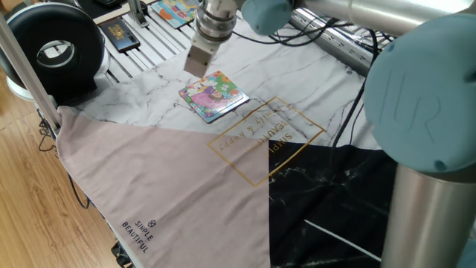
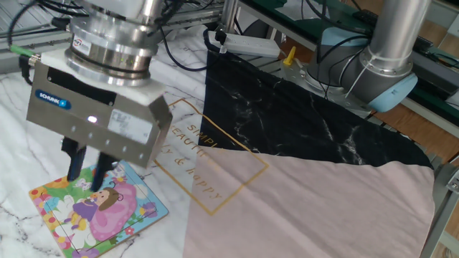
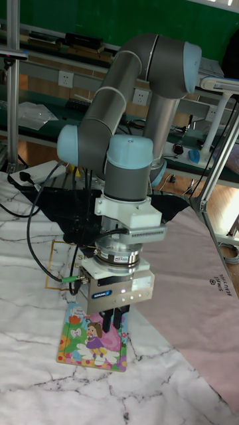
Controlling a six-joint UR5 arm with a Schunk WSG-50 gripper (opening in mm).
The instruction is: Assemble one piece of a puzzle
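Observation:
The puzzle [image 1: 216, 97] lies flat on the marble-patterned cloth, a bright cartoon board in pink, green and yellow. It also shows as the puzzle [image 2: 100, 211] and the puzzle [image 3: 93, 345]. My gripper [image 1: 195, 68] hangs above the cloth just off the board's far-left edge. In the other fixed view the gripper [image 2: 87, 175] hovers over the board's upper corner, fingers nearly closed, nothing between them. The tall view shows the gripper [image 3: 114, 324] above the board's top edge. I cannot make out the piece as a separate thing in any view.
A black round device [image 1: 52, 48] stands at the back left. A dark booklet [image 1: 119, 35] and picture cards [image 1: 175, 11] lie on the slatted table behind. Pinkish cloth [image 1: 163, 186] and black cloth [image 1: 335, 201] cover the front. The arm's base [image 2: 387, 64] stands at the right.

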